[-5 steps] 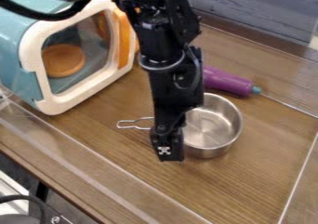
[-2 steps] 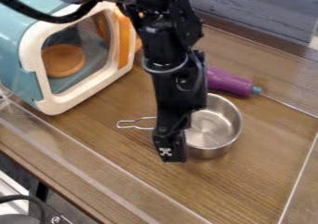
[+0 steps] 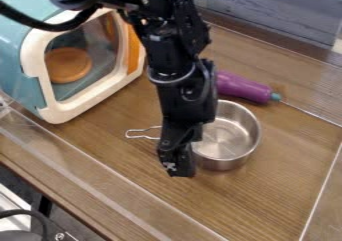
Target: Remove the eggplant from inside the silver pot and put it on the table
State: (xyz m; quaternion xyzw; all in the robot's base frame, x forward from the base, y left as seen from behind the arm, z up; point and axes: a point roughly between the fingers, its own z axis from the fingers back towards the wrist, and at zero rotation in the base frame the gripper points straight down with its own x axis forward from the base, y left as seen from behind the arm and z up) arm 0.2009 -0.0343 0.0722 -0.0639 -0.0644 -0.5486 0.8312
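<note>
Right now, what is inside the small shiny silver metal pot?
The visible part of the small shiny silver metal pot shows only bare metal. The black gripper covers its left side. The purple toy eggplant lies behind it on the brown wooden table.

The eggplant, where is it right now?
The eggplant lies on the table, right of the arm and just behind the silver pot, not inside it.

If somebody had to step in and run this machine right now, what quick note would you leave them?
Gripper: closed, pointing down at the near rim of the small shiny silver pot, holding nothing.
Glossy purple toy eggplant: lying on the brown wood-grain table behind the pot, apart from it.
Pot: looks empty.
Done: eggplant appears out and on the table.
Left: probably just pull the arm clear.
</note>
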